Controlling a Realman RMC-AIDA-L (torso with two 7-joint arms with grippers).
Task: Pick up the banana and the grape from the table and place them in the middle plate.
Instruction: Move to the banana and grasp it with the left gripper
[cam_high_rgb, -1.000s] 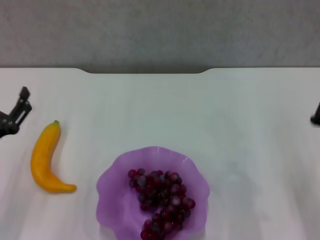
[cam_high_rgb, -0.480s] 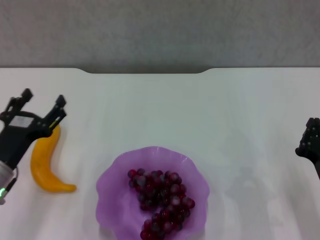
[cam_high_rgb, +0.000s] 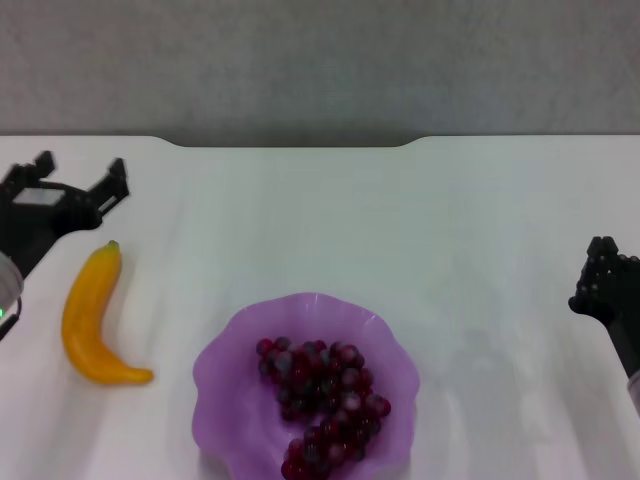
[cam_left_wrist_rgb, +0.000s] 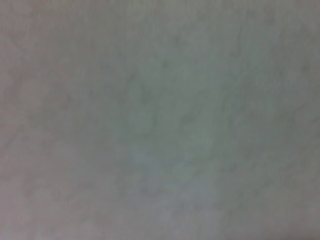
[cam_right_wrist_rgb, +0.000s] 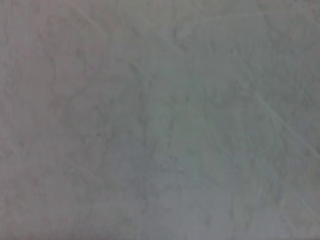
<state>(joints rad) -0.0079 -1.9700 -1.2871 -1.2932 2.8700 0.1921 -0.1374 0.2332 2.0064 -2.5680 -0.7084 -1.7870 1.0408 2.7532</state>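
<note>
The yellow-orange banana (cam_high_rgb: 92, 318) lies on the white table (cam_high_rgb: 330, 220) at the left, its green stem tip pointing away from me. My left gripper (cam_high_rgb: 80, 172) is open and empty, just beyond the banana's stem end and not touching it. The bunch of dark red-purple grapes (cam_high_rgb: 322, 405) lies inside the purple scalloped plate (cam_high_rgb: 230, 370) at the near middle. My right gripper (cam_high_rgb: 603, 275) is at the right edge, far from the plate. Both wrist views show only the blurred grey wall.
The table's far edge has a notch (cam_high_rgb: 290, 143) in the middle, with a grey wall behind it.
My left gripper moved away from me, from over the banana's upper end to beyond its stem tip. My right gripper came further into view from the right edge.
</note>
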